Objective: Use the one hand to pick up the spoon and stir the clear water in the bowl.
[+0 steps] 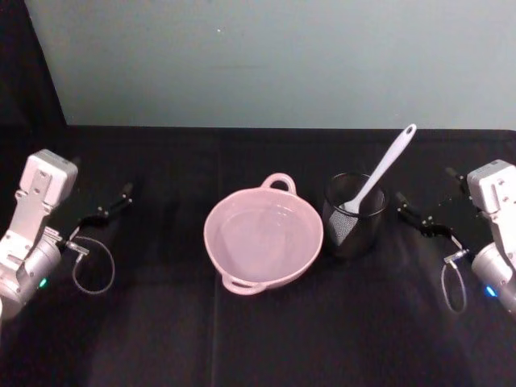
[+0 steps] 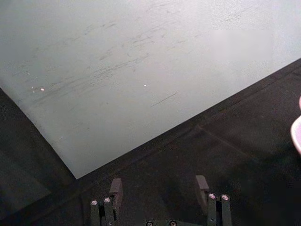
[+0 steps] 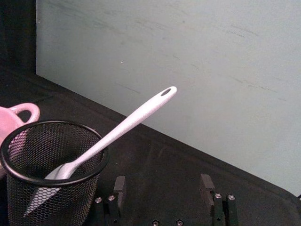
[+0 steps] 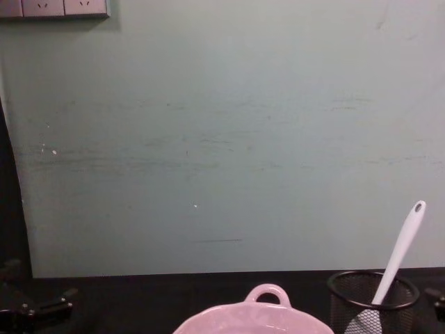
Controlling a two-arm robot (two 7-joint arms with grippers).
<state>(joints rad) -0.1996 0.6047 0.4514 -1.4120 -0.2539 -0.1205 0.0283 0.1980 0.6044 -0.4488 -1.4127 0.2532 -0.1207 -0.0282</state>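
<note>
- On the black tablecloth (image 1: 242, 339), seen from the head camera, we find a pale pink bowl (image 1: 209, 240) at the centre. It holds clear water (image 1: 262, 242) that hardly shows against the glaze.
- Just to the bowl's right, on the robot's right side, stands a black wire-mesh cup (image 1: 347, 230). We cannot tell whether cup and bowl touch.
- The white plastic spoon (image 1: 384, 165) stands in that cup, with its head low inside the mesh and its slim handle resting on the rim.
- Its long axis is steeply tilted. It rises from the head in the cup to the holed handle end, which is high in the air and leans toward the robot's right and the back wall.
- The right gripper (image 3: 162, 181) sits low near the table, just to the right of the cup. Its jaws are spread wide with nothing between the fingers (image 3: 120, 184).
- The spoon lies off to the bowl side of these jaws and above them, not between them.
- The left gripper (image 2: 159, 183) is parked at the table's left, well apart from the cup, with the whole bowl in between. Its jaws are also released and hold nothing.
- We judge the right arm the nearer one. It would need to rise and shift toward the robot's left, so that the jaws close across the leaning handle and not along it.
</note>
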